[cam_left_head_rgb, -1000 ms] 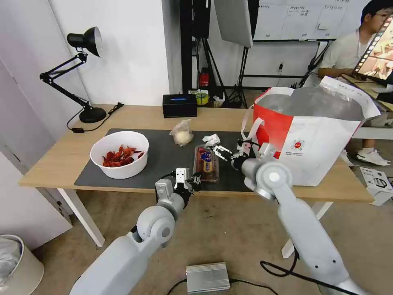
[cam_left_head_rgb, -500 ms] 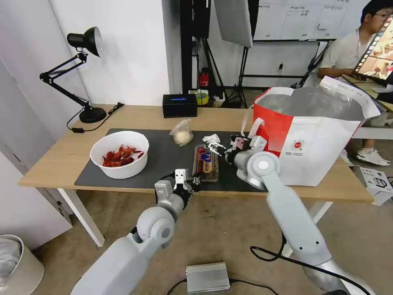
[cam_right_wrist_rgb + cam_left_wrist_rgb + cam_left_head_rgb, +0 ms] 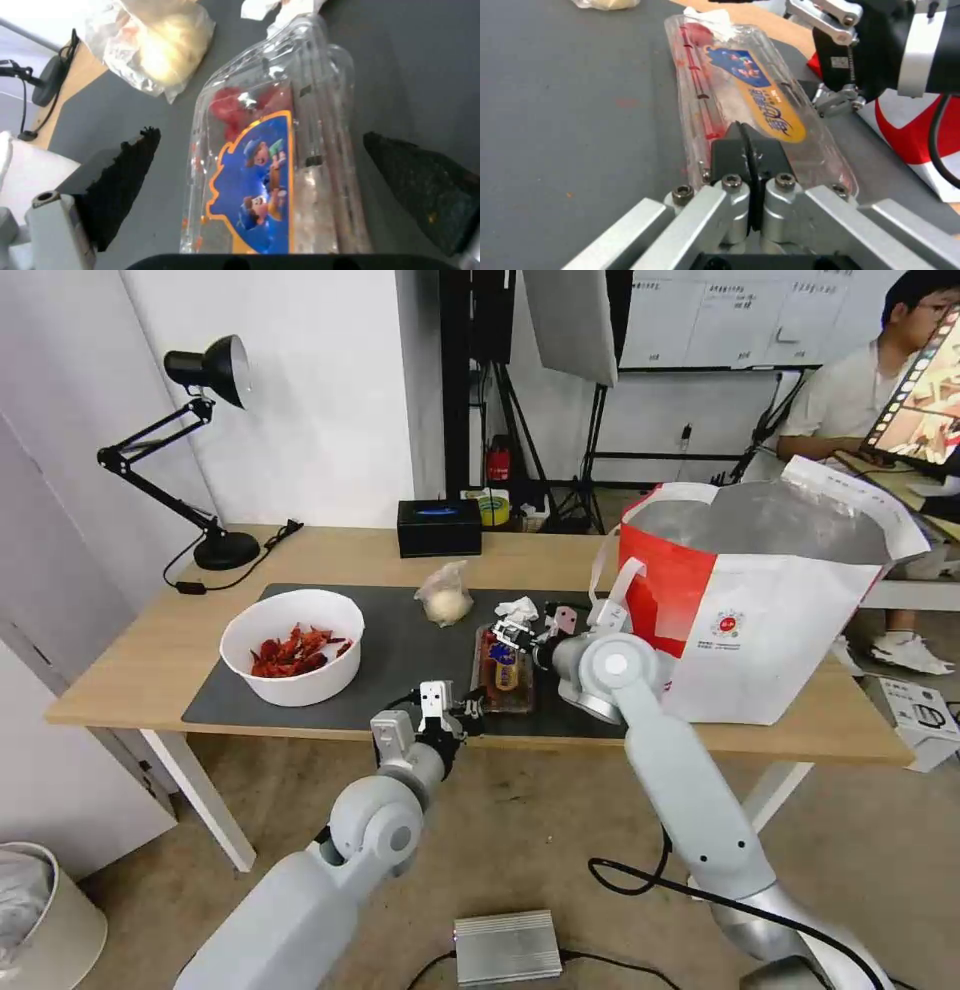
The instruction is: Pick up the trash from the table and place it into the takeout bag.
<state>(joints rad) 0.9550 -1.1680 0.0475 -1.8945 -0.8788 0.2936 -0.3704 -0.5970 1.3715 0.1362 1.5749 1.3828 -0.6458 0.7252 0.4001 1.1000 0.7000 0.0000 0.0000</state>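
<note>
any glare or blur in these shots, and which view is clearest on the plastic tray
Head view: even room light, straight lines bow toward the edges, the clear plastic tray small but sharp. Left wrist view: crispest on the tray, with the shut left gripper at its near end. Right wrist view: white glints on the tray's lid, and the bagged whitish lump looks soft and overexposed.

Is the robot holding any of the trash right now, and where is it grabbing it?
Nothing is held. The right tool is open astride the clear plastic tray; the left tool is shut by the tray's near end.
</note>
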